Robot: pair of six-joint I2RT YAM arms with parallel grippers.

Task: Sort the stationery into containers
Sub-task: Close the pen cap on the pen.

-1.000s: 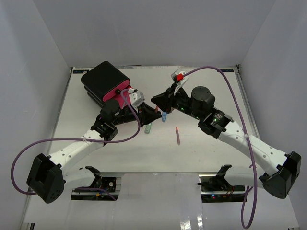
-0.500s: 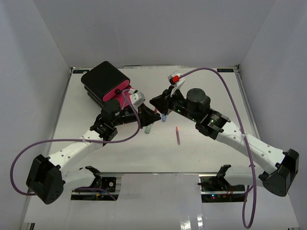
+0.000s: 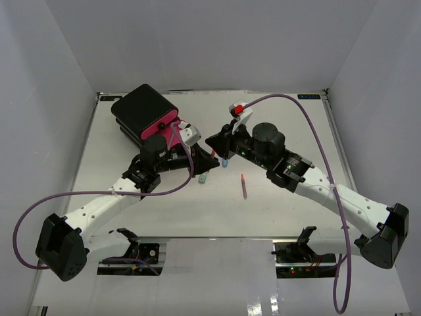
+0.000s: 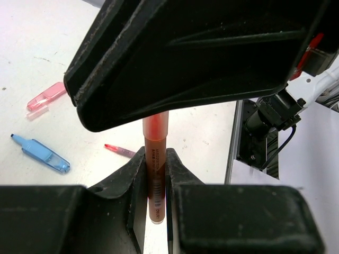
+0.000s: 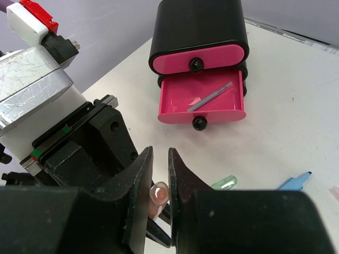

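An orange pen (image 4: 155,132) hangs above the table, and both grippers grip it. My left gripper (image 4: 155,154) is shut on its barrel, printed end toward the camera. My right gripper (image 5: 160,159) is shut on the pen's other end (image 5: 159,194). In the top view the left gripper (image 3: 206,158) and the right gripper (image 3: 215,142) meet tip to tip at mid-table. The containers (image 5: 197,32) are a black box with pink drawers at the back left (image 3: 143,113). Its middle drawer (image 5: 203,114) is pulled open, with a grey pen (image 5: 210,96) inside.
Loose stationery lies on the white table: a green piece (image 3: 203,176), a blue pen (image 3: 225,160) and a thin red-tipped pen (image 3: 244,186). The left wrist view also shows a pink piece (image 4: 46,96) beside the blue pen (image 4: 41,152). Walls enclose the table.
The right arm has come down a little. Both grippers stay shut on the orange pen. The left arm has barely moved.
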